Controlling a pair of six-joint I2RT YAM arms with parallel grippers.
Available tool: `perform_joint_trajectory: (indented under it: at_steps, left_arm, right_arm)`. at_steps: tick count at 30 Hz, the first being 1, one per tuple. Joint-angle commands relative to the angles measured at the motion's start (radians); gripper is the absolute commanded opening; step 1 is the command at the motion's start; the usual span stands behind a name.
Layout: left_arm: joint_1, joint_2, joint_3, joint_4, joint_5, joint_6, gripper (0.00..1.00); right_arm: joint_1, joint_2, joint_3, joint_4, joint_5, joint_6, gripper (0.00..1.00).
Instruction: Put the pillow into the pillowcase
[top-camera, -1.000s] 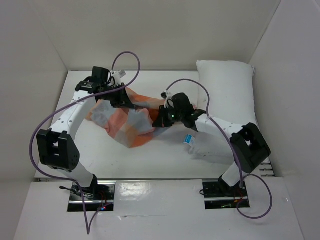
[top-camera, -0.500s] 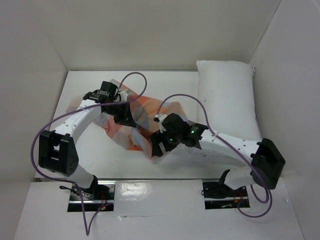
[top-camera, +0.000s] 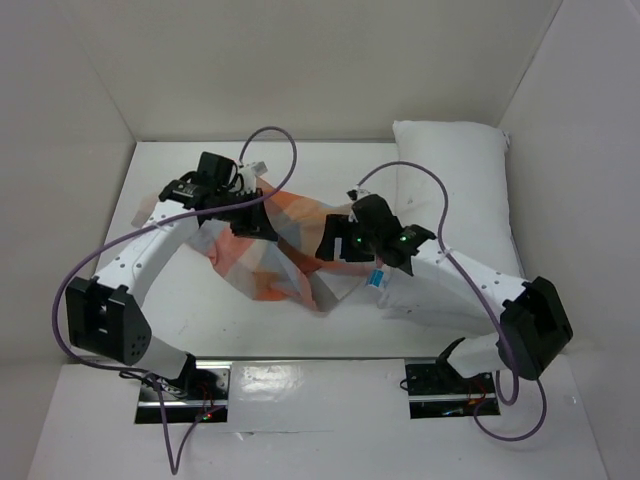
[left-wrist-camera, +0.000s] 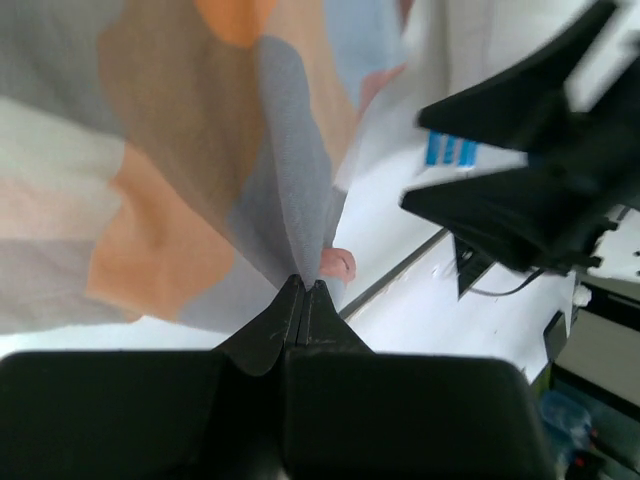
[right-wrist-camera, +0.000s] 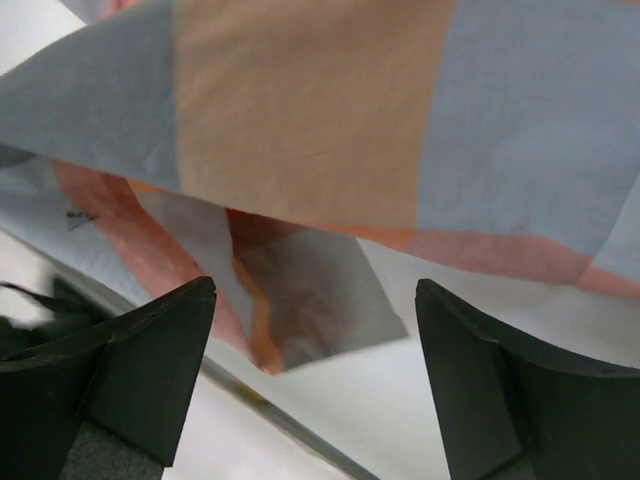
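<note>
The checked pillowcase (top-camera: 275, 250) lies crumpled in orange, grey and light blue at the middle of the table. Its upper edge is lifted by my left gripper (top-camera: 256, 216), which is shut on a fold of the cloth (left-wrist-camera: 303, 285). The white pillow (top-camera: 455, 190) lies lengthwise along the right wall, its blue label (top-camera: 377, 277) at the near left edge. My right gripper (top-camera: 330, 246) hovers at the pillowcase's right side, next to the pillow, open. Its fingers (right-wrist-camera: 180, 330) stand wide apart with nothing between them, and the pillowcase (right-wrist-camera: 320, 130) hangs just ahead.
White walls (top-camera: 90, 90) close in the table on the left, back and right. Purple cables (top-camera: 270, 150) loop over both arms. A metal strip (top-camera: 300, 358) marks the table's near edge, with both arm bases behind it.
My right gripper has let go of the pillowcase and opened, dipping toward the near edge and coming back beside the pillow. The left gripper has shifted slightly right, and the cloth has spread toward the near edge.
</note>
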Motion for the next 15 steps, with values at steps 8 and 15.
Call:
perform_joint_trajectory:
  at_steps: [8, 15]
  left_arm:
    - [-0.007, -0.003, 0.147, 0.081, 0.052, -0.048, 0.00]
    - [-0.016, -0.003, 0.167, 0.081, 0.053, -0.048, 0.00]
  right_arm:
    - [-0.172, -0.152, -0.379, 0.614, -0.233, 0.687, 0.86]
    - [-0.152, -0.068, -0.485, 0.899, -0.226, 0.949, 0.86]
